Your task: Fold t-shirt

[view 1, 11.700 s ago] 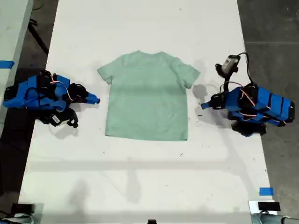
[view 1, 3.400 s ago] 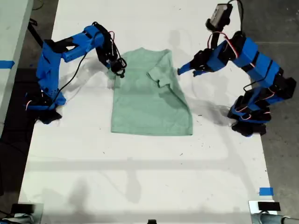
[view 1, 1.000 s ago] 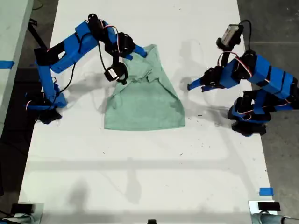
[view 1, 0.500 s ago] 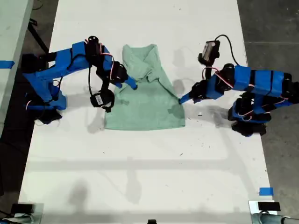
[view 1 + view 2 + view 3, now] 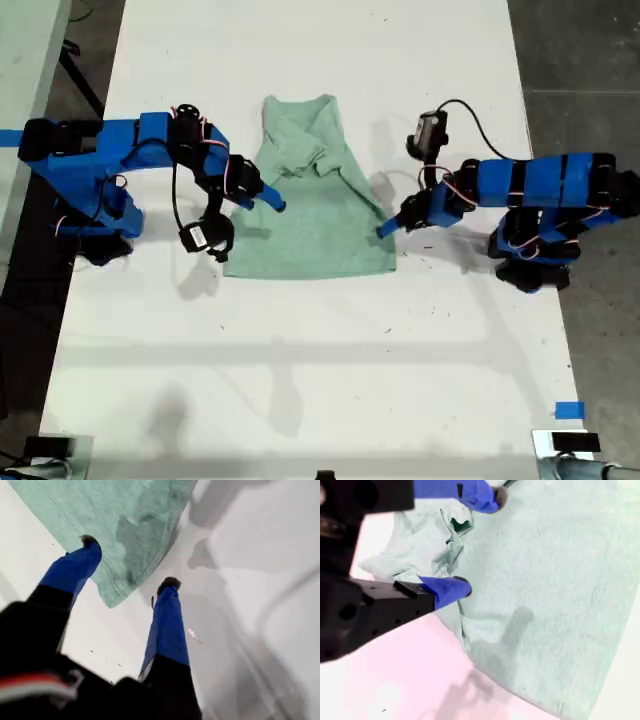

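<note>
Exterior view: the pale mint-green cloth t-shirt is seen lying on the white table, its sleeves folded inward and bunched near the collar. My first gripper is held open, empty, over the shirt's lower corner at that view's right. My second gripper is spread open above the crumpled fold, gripping nothing.

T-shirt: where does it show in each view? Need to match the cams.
Exterior view: the t-shirt lies mid-table between the two arms, its upper part bunched.
First wrist view: one corner of it lies by the open jaws.
Second wrist view: it fills most of the picture, with crumpled folds at the jaws.
Shared landmark: the stitched hem.
</note>
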Controlling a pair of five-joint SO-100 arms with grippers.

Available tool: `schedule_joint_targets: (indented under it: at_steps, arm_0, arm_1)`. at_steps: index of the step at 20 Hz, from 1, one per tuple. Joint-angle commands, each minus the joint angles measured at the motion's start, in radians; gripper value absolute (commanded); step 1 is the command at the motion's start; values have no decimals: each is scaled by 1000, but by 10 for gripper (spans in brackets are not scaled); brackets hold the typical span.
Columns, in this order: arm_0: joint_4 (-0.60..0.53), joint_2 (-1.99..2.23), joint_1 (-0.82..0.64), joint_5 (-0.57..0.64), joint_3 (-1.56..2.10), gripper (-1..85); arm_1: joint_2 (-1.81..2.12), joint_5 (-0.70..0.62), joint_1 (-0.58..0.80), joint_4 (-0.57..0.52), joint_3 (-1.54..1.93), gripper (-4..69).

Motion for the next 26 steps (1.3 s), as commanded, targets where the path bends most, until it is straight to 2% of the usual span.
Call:
schedule_joint_targets:
  at_steps: [1, 7, 9, 12, 15, 17, 22, 26]
  arm_0:
    - [-18, 60, 17, -12, -8, 279]
    - [-18, 61, 12, -12, -8, 277]
    - [-15, 61, 6, -8, -6, 276]
    - [-15, 61, 0, -6, -3, 275]
    - [-14, 61, -3, -5, -3, 275]
    - [-9, 63, -5, -5, 0, 275]
    - [-11, 66, -8, 0, 2, 275]
    - [-15, 72, -6, 0, 0, 273]
  arm_1:
    - [-61, -31, 14, -66, -25, 278]
    - [-215, -69, 29, -138, -80, 263]
    - [-261, -77, 29, -140, -118, 194]
    - [-316, -81, 23, -135, -170, -4]
    - [-339, -78, 12, -100, -204, -10]
    - [-330, -67, 2, -3, -253, -9]
    - [-365, -20, -75, 377, -627, -9]
    - [-647, 40, -163, 551, -1109, -9]
